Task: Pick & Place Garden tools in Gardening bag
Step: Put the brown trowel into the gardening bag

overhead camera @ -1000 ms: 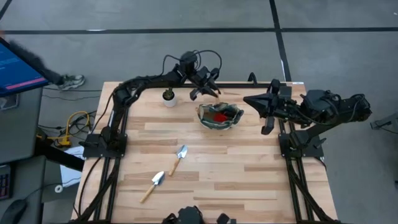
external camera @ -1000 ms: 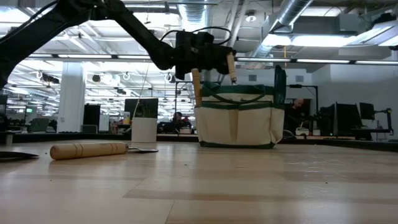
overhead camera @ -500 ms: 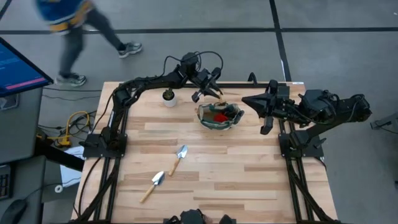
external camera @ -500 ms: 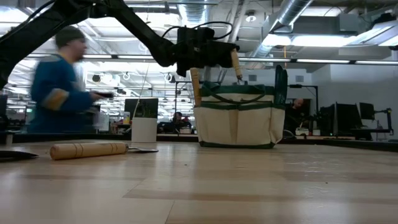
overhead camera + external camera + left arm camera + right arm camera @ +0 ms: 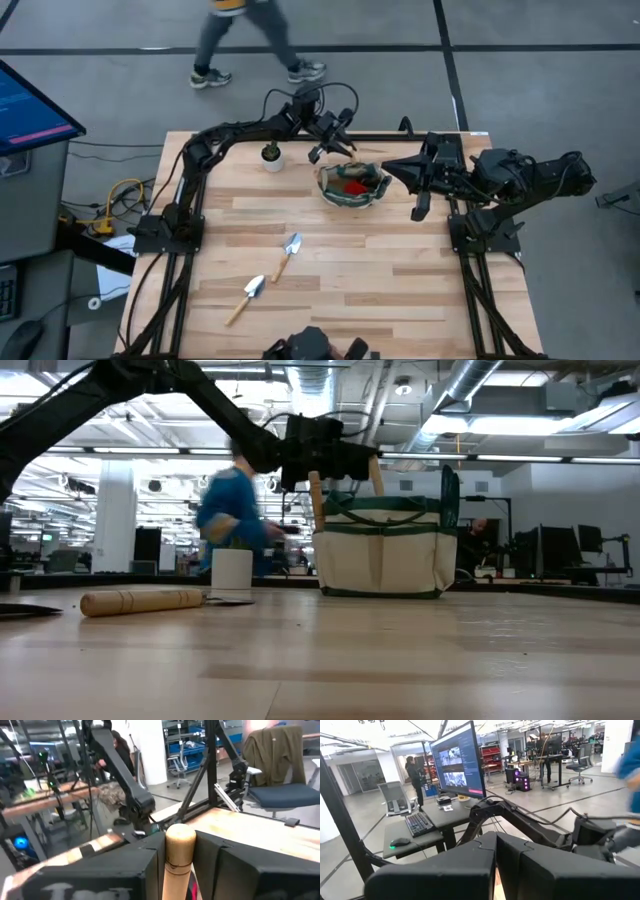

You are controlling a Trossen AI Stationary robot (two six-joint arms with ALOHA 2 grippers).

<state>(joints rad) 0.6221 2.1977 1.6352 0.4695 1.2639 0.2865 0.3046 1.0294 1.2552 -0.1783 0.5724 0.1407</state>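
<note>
The gardening bag [image 5: 352, 186] stands at the table's far middle, red showing inside; in the low view [image 5: 385, 555] it is cream with green trim. My left gripper [image 5: 338, 145] hovers over the bag's far-left rim, shut on a trowel's wooden handle [image 5: 179, 851]; the blade is hidden. A second wooden handle [image 5: 315, 495] sticks up from the bag's left side. Two trowels [image 5: 287, 254] [image 5: 248, 296] lie flat on the near left of the table. My right gripper [image 5: 392, 165] is shut and empty, just right of the bag. My left gripper pinches the trowel's wooden handle between its two fingers [image 5: 145, 870], just below the handle's rounded free end [image 5: 180, 837]. The handle runs across the fingers and juts out above and below them. It slants down toward the bag [image 5: 377, 475], lifted clear of the table.
A small white pot [image 5: 272, 158] with a plant stands left of the bag, beside my left arm. A person [image 5: 250, 35] walks past beyond the table's far edge. The table's right and near-right parts [image 5: 400, 280] are bare wood.
My right gripper has edged toward the table's left, closer to the bag. My left gripper has stayed over the bag's rim with the trowel. A person has walked from left to right behind the table.
</note>
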